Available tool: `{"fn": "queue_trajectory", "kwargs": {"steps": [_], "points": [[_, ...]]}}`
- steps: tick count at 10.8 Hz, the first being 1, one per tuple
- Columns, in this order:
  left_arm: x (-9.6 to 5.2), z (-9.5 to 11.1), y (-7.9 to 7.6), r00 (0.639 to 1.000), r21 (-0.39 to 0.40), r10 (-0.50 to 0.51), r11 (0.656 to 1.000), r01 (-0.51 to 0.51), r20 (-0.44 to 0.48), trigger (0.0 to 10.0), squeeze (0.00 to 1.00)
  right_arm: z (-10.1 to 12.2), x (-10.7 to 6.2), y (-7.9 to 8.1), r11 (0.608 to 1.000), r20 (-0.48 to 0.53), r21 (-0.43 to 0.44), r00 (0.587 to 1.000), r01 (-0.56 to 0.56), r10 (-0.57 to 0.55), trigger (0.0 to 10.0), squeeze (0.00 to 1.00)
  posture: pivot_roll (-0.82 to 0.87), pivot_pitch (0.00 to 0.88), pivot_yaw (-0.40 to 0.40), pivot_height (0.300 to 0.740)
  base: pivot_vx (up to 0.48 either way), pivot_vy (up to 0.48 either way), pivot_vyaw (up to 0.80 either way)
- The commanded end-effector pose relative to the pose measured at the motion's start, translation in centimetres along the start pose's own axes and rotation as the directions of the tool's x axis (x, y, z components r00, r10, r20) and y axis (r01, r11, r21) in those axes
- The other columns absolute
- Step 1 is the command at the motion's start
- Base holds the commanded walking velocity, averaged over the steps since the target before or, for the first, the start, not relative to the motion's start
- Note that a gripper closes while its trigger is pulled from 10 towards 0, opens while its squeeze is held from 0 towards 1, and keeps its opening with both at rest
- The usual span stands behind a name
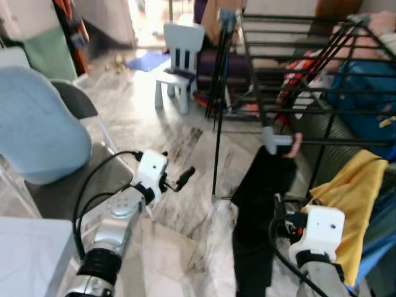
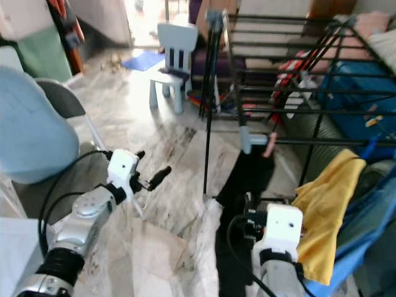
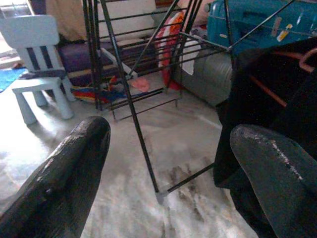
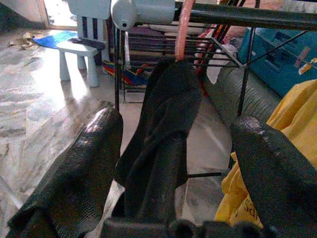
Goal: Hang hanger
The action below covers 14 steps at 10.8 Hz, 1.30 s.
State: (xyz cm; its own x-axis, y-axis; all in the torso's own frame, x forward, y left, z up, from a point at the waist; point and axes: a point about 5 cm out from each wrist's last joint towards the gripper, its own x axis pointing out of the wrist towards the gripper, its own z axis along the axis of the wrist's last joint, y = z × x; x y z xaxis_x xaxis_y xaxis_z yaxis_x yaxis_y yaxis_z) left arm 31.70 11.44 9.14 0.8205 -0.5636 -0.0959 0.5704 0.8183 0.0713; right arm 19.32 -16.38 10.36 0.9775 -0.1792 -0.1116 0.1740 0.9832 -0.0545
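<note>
A pink hanger hook [image 4: 184, 29] hangs over the front black rod [image 4: 237, 15] of the drying rack [image 1: 291, 37]. A black garment [image 1: 263, 198] droops from it toward the floor. My right gripper [image 4: 177, 124] is open just below the rod, level with the garment. The cloth hangs between the two spread fingers [image 4: 84, 168], which are not closed on it. My left gripper [image 1: 179, 176] is held out low over the marble floor, left of the rack's leg [image 1: 216, 148]. It is open and holds nothing.
A yellow cloth [image 1: 356, 198] hangs on the rack right of the black garment. A blue suitcase [image 1: 365, 93] lies behind the rack. A small pale-blue chair [image 1: 179, 55] stands at the back. A grey chair with a light-blue cover [image 1: 37, 124] is at my left.
</note>
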Motion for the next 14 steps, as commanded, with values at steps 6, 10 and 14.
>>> {"fn": "queue_trajectory", "kwargs": {"steps": [6, 10, 14], "points": [[0.8, -0.2, -1.3, 0.995, 0.037, -0.084, 0.996, 0.086, -0.047, 10.0, 0.0, -0.9, 5.3, -1.6, 1.0, -0.155, 0.01, 0.988, -0.017, 0.019, 10.0, 0.0, -0.02, 0.0, -0.021, 0.74, 0.0, 0.0, 0.0], [0.8, -0.2, -1.3, 0.996, 0.042, -0.072, 0.996, 0.075, -0.052, 10.0, 0.0, -0.8, 8.0, 3.8, 0.962, -0.191, 0.157, 0.949, -0.223, 0.251, 10.0, 0.0, 0.0, 0.0, -0.035, 0.74, 0.0, 0.0, 0.0], [0.9, -0.3, -1.7, 0.992, 0.035, -0.113, 0.993, 0.115, -0.054, 10.0, 0.0, -3.3, 7.7, 2.2, 0.973, -0.355, 0.187, 0.914, -0.137, 0.197, 10.0, 0.0, 0.0, 0.0, -0.038, 0.74, 0.0, 0.0, 0.0]]}}
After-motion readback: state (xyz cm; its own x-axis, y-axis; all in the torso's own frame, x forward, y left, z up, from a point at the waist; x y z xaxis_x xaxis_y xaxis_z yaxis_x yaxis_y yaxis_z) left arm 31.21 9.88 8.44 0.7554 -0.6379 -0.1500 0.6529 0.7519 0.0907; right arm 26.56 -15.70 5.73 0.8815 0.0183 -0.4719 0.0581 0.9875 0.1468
